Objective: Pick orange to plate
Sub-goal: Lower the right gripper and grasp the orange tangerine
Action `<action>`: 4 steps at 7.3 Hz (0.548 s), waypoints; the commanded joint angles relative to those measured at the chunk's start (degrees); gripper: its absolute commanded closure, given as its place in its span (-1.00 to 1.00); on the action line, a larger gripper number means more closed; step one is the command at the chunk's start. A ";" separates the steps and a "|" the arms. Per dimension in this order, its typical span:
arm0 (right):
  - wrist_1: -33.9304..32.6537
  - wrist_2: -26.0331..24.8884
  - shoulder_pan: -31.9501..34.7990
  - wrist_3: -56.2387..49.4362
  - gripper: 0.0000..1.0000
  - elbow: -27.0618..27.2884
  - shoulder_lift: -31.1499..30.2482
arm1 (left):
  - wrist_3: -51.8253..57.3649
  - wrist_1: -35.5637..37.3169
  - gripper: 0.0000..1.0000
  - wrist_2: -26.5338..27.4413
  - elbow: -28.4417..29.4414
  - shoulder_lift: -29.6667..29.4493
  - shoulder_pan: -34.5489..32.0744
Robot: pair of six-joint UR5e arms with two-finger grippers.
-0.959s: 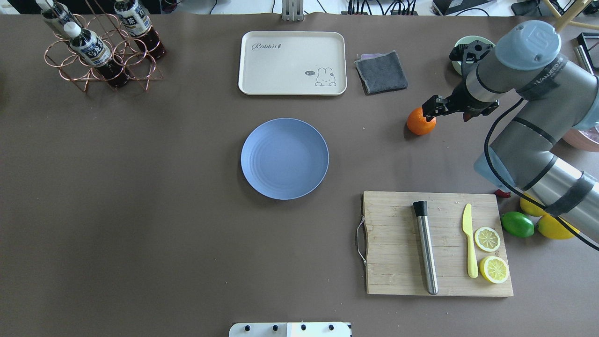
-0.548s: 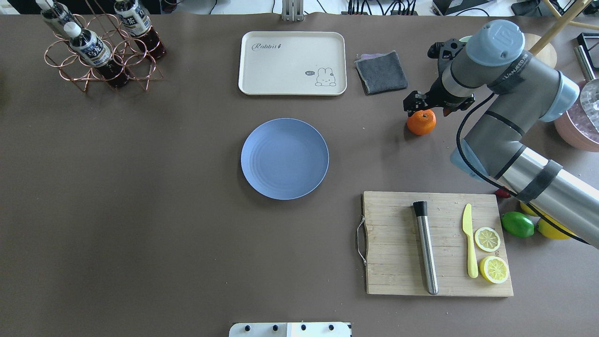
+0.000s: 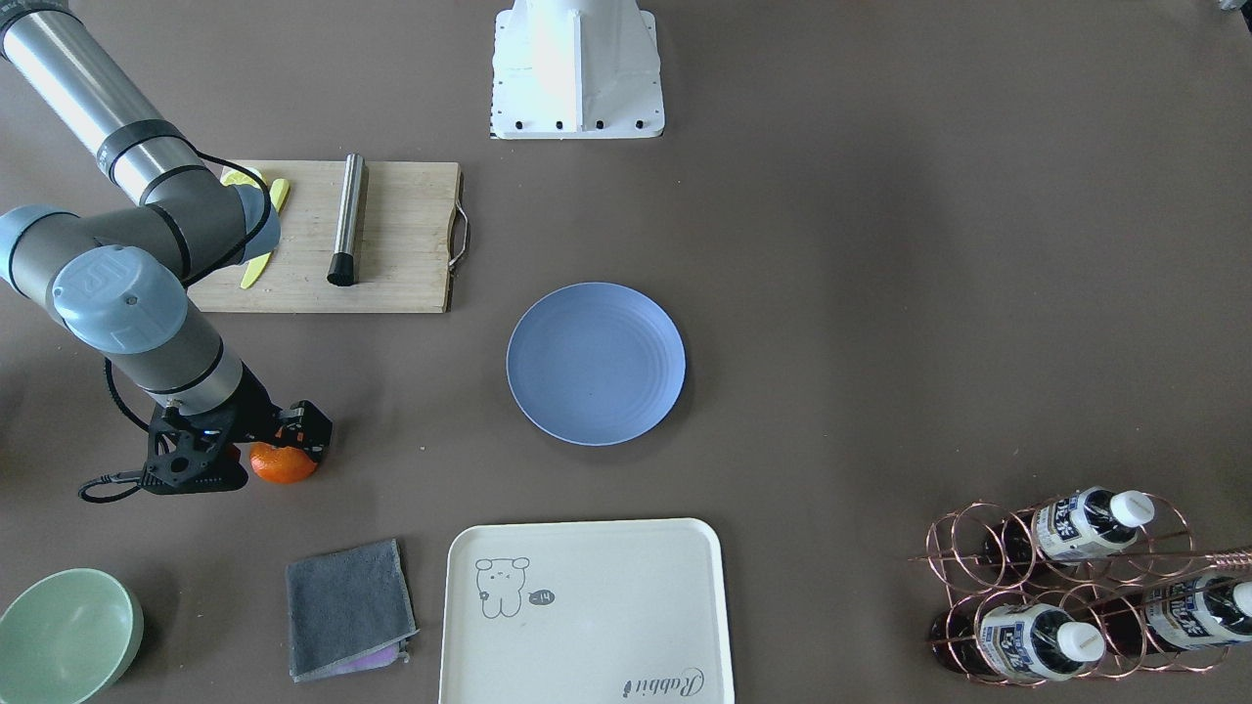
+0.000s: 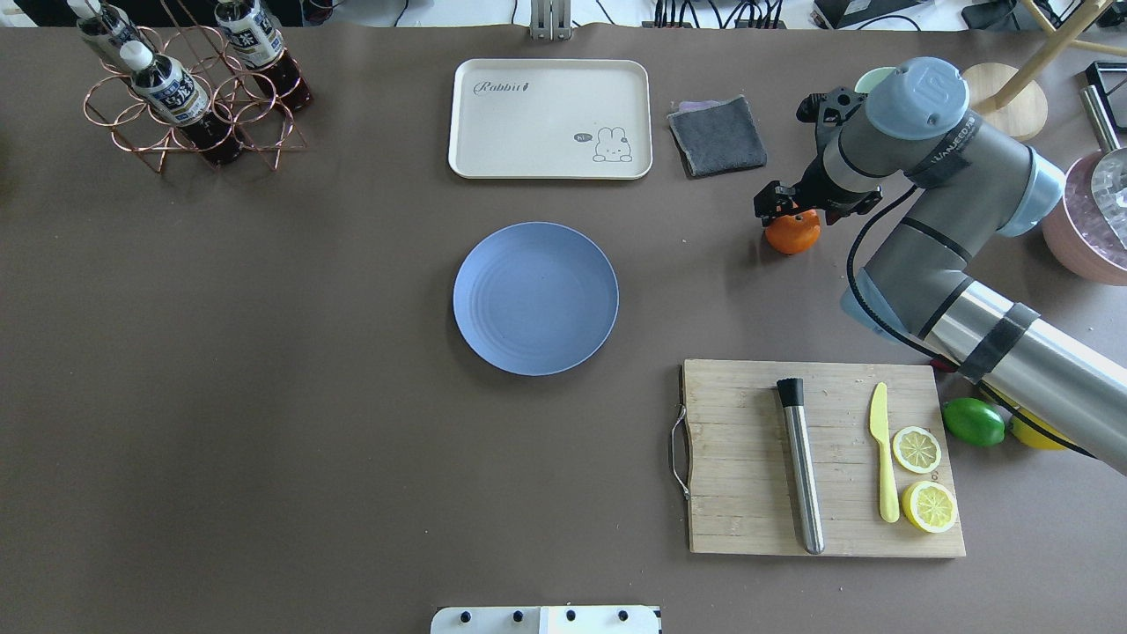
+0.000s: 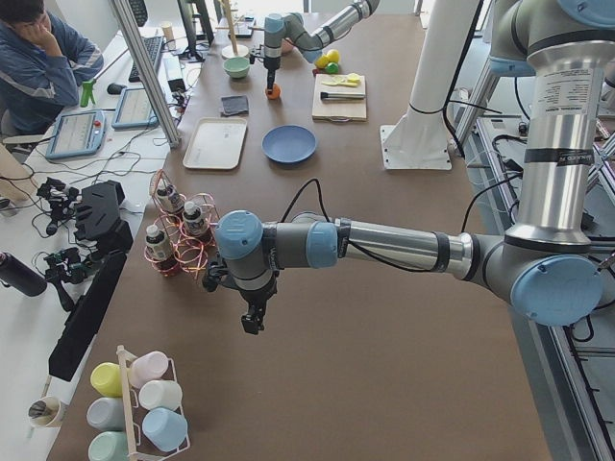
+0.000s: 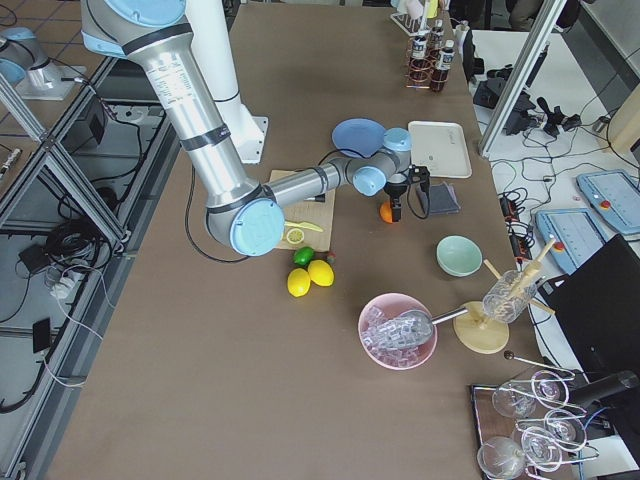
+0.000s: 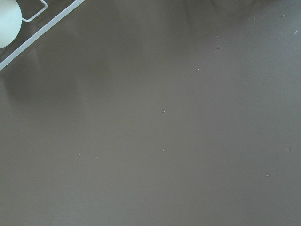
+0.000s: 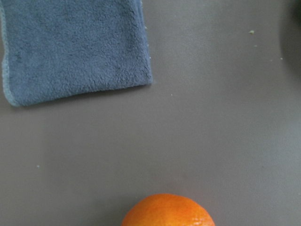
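The orange (image 4: 794, 235) rests on the brown table to the right of the blue plate (image 4: 535, 298), with a wide gap between them. My right gripper (image 4: 784, 210) hangs just over the orange's far side, open, its black fingers (image 3: 313, 431) straddling the top of the fruit (image 3: 284, 463) without closing on it. The right wrist view shows only the orange's top (image 8: 168, 211) at the bottom edge and no fingers. The plate (image 3: 596, 363) holds nothing. My left gripper (image 5: 255, 322) appears only in the exterior left view, high over bare table; I cannot tell its state.
A grey cloth (image 4: 718, 135) lies just beyond the orange, a cream tray (image 4: 550, 119) beyond the plate. Near the right arm sit a cutting board (image 4: 748, 458) with muddler, knife and lemon halves, a lime (image 4: 973, 422), a pink bowl (image 4: 1087, 242). A bottle rack (image 4: 189, 97) stands far left.
The right gripper has swung leftward from beside the orange to directly over it and settled a little lower. The orange and plate have not moved.
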 commanded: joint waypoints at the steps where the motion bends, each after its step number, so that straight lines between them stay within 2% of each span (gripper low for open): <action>1: 0.28 -0.72 -0.95 0.06 -0.99 -0.49 0.06 | -0.01 0.00 -0.96 0.00 -0.04 -0.01 0.01; 3: 0.28 -1.86 -1.74 0.06 -0.93 -0.49 -0.03 | -0.01 0.00 -0.96 0.00 0.05 0.08 0.01; 4: 0.36 -2.04 -1.83 0.06 -0.23 -0.23 -0.03 | -0.01 0.00 -0.96 0.00 0.13 0.08 0.01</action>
